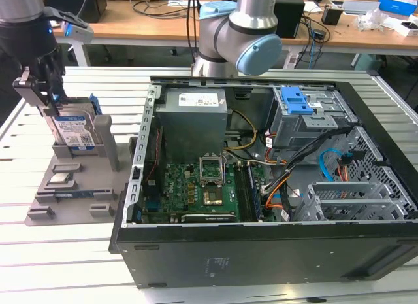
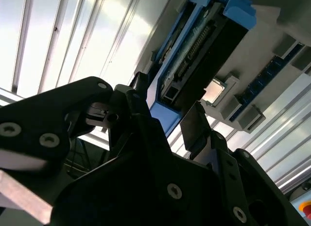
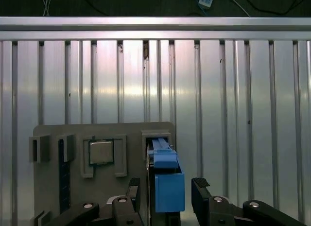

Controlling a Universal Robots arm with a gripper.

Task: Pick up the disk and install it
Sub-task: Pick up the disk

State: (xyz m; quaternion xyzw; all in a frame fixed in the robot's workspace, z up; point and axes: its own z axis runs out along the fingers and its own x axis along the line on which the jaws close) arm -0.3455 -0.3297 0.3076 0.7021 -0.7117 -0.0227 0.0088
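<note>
Blue-framed, white-and-blue-labelled silver disk (image 1: 74, 131) upright between the fingers (image 3: 200, 188) of the open, empty end effector (image 3: 166, 189).

No print can be read on the label (image 1: 77, 139) of the disk (image 1: 68, 125) or the sticker (image 1: 202, 99) on the power supply (image 1: 194, 126).

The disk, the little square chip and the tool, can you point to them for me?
disk (image 1: 72, 130), exterior view, on its white-and-blue label.
chip (image 3: 101, 152), first wrist view, middle of its silver top.
tool (image 3: 166, 187), first wrist view, midway between its fingertips.
</note>
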